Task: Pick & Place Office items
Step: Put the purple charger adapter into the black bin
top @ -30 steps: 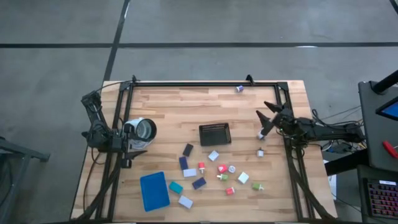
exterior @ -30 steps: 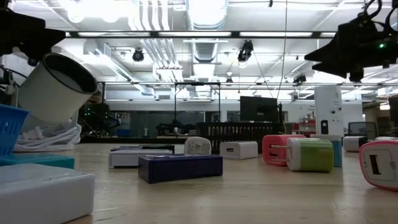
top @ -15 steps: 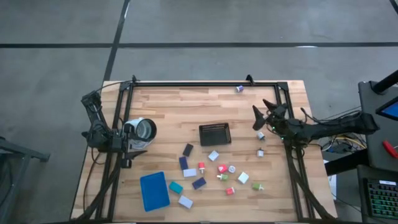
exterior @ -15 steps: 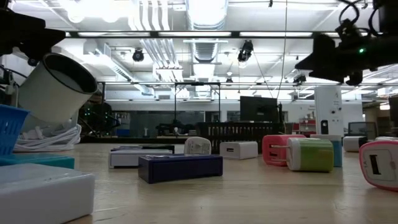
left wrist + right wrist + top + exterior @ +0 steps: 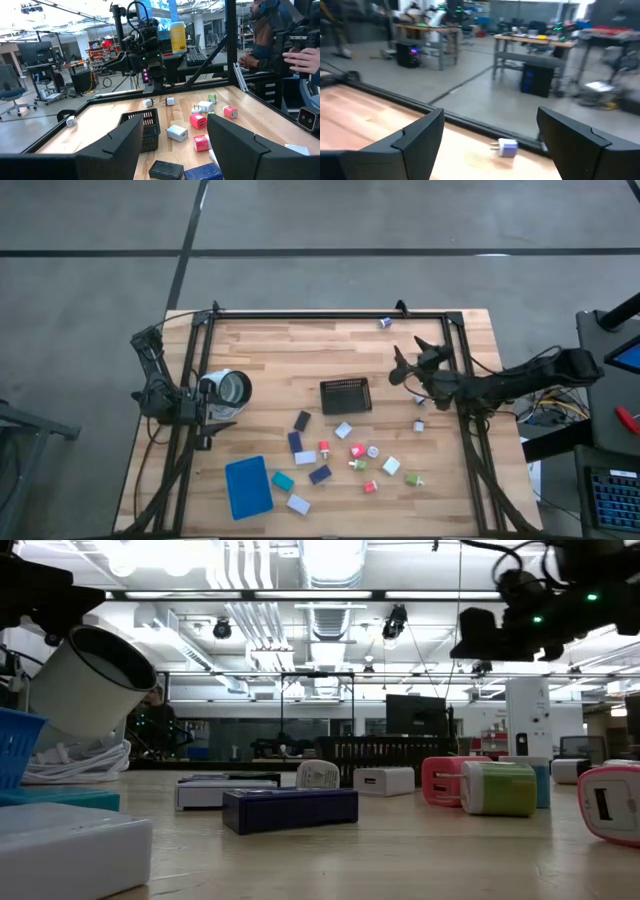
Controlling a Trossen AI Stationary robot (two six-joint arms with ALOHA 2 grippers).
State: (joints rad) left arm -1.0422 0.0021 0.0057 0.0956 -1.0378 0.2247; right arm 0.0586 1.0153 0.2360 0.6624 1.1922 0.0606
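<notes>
Reaching farther over the table since a second ago, the right gripper [image 5: 405,364] hangs with fingers apart, empty; office items [image 5: 357,452] lie scattered nearer the front edge. Left gripper [image 5: 222,402] waits, fingers apart.

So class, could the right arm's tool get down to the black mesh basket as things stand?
Probably yes: the right tool hangs open above bare table just right of the black mesh basket, nothing between.
</notes>
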